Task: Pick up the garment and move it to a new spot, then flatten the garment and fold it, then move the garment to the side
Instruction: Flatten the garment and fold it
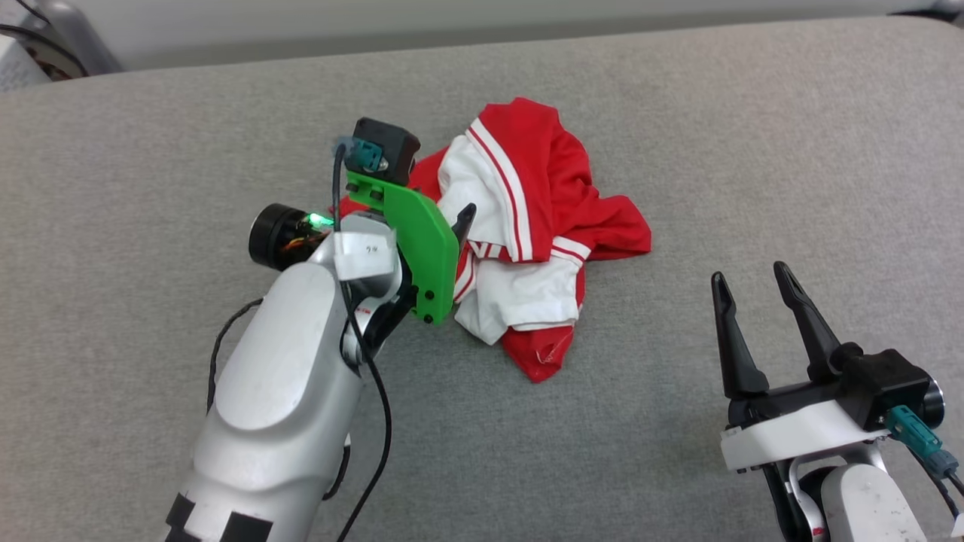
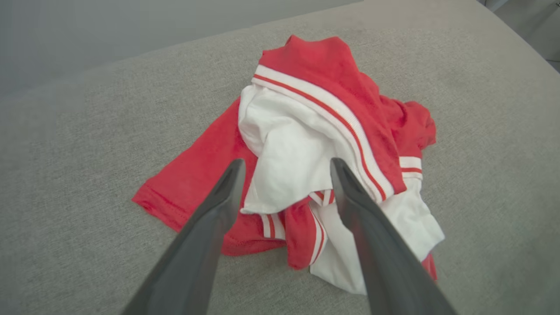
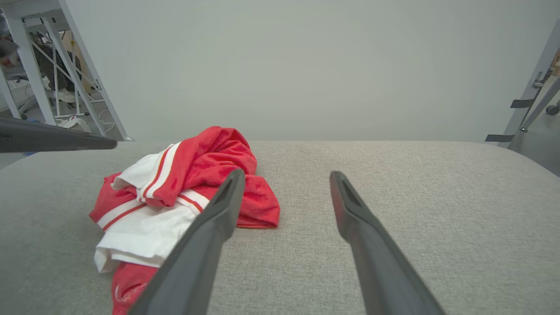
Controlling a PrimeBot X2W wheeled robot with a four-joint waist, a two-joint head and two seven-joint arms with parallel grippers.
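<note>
The garment [image 1: 542, 203] lies crumpled in a heap on the grey cloth-covered table [image 1: 678, 113], red body with white sleeves and red-and-white striped trim showing. Its print is hidden in the folds. My left gripper [image 1: 461, 222] hangs over the heap's left edge, open. In the left wrist view its two fingers [image 2: 218, 205] straddle a white sleeve of the garment [image 2: 284, 148], with nothing gripped. My right gripper [image 1: 749, 275] hovers open near the table's front right, apart from the garment. In the right wrist view the garment [image 3: 175, 192] lies left of that gripper [image 3: 286, 174].
The grey table surface [image 3: 415, 197] stretches bare to the right of and behind the heap. A white metal frame [image 3: 83, 74] stands beyond the table's far left, and another frame leg [image 3: 529, 96] at the far right. A pale wall is behind.
</note>
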